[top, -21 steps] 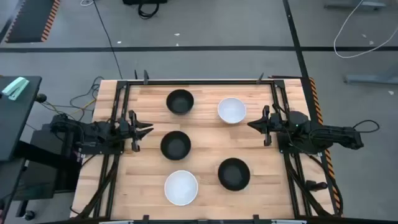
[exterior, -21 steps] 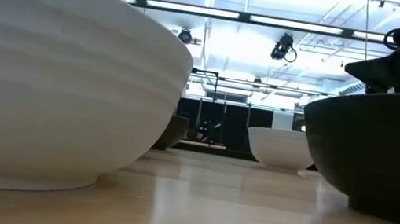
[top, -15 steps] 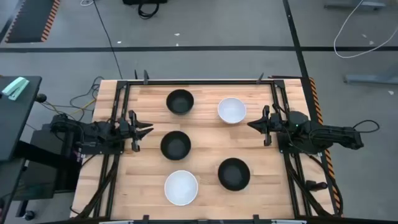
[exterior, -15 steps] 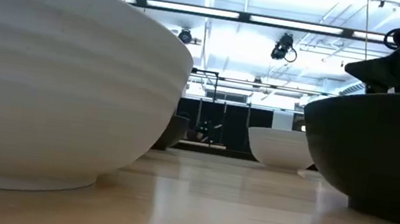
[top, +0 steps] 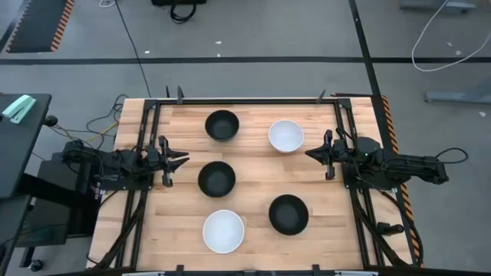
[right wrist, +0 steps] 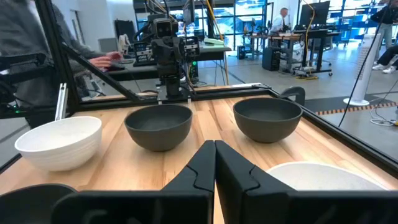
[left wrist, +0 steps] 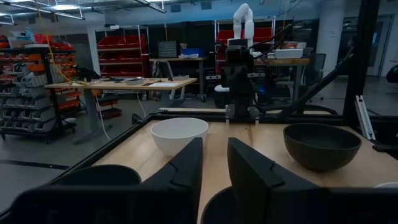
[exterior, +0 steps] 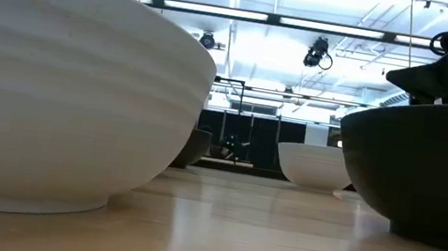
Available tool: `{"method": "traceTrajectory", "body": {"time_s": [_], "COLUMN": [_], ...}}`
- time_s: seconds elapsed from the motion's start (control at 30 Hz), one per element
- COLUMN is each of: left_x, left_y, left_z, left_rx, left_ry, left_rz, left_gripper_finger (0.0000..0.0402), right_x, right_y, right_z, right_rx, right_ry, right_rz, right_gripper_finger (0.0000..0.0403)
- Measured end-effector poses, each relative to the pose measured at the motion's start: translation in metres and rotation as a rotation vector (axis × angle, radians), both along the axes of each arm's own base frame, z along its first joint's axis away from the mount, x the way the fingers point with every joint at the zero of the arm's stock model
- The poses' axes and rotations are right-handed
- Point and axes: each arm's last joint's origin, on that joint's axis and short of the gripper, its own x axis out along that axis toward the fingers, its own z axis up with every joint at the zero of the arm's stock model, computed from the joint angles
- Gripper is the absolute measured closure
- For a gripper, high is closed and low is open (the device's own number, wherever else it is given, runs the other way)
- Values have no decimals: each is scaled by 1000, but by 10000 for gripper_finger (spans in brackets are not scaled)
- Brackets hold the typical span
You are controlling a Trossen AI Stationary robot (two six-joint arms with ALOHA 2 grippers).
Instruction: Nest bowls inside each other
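Five bowls stand apart on their bases on the wooden table, none nested. In the high view I see a black bowl [top: 222, 125] and a white bowl [top: 285, 136] toward the far edge, a black bowl [top: 216, 179] in the middle, and a white bowl [top: 223, 231] and a black bowl [top: 288, 214] near the front. My left gripper [top: 182, 160] hovers at the table's left side, pointing right, with its fingers slightly apart [left wrist: 214, 168]. My right gripper [top: 309, 153] hovers at the right side, pointing left, shut [right wrist: 215, 152]. Neither touches a bowl.
A black metal frame [top: 245, 100] runs along the table's edges. Bare wood lies between the bowls [top: 253, 172]. The low view is filled by the near white bowl [exterior: 60, 92] and the near black bowl [exterior: 421, 173]. People and benches stand in the room beyond.
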Motion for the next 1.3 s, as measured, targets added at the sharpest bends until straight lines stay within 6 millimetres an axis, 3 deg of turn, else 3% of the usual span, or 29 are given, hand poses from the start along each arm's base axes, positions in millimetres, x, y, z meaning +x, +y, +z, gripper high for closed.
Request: {"method": "traceTrajectory", "body": {"time_s": [1.3], "left_x": [0], "left_y": [0], "left_z": [0], "left_rx": [0], "left_ry": [0], "left_rz": [0], "left_gripper_finger": [314], "right_x": [0], "right_y": [0], "right_z": [0], "right_rx": [0], "right_ry": [0], "right_rz": [0], "right_gripper_finger": [389]}}
